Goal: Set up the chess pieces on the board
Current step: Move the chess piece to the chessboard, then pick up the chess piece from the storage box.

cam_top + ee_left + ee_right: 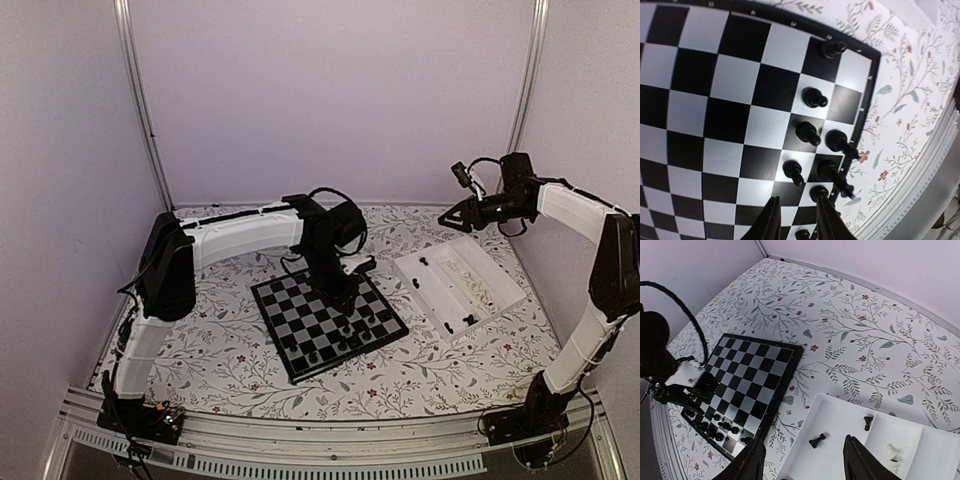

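The board (300, 315) lies mid-table, with several black chess pieces (352, 333) standing along its near-right edge. My left gripper (341, 291) hangs low over that side, open and empty. In the left wrist view the left gripper (797, 220) straddles board squares, its right finger (826, 220) beside a black piece (818, 192); more black pieces (807, 132) stand ahead. My right gripper (456, 214) is open and empty, high over the far end of the white tray (470, 275). The right wrist view shows the right gripper (807, 465) above a lying black piece (816, 441).
The tray (840, 420) holds another black piece (868, 422) and several cream pieces (892, 452) in a second compartment. A few black pieces (470, 321) lie at its near end. The floral cloth (220, 350) covers the table; walls enclose three sides.
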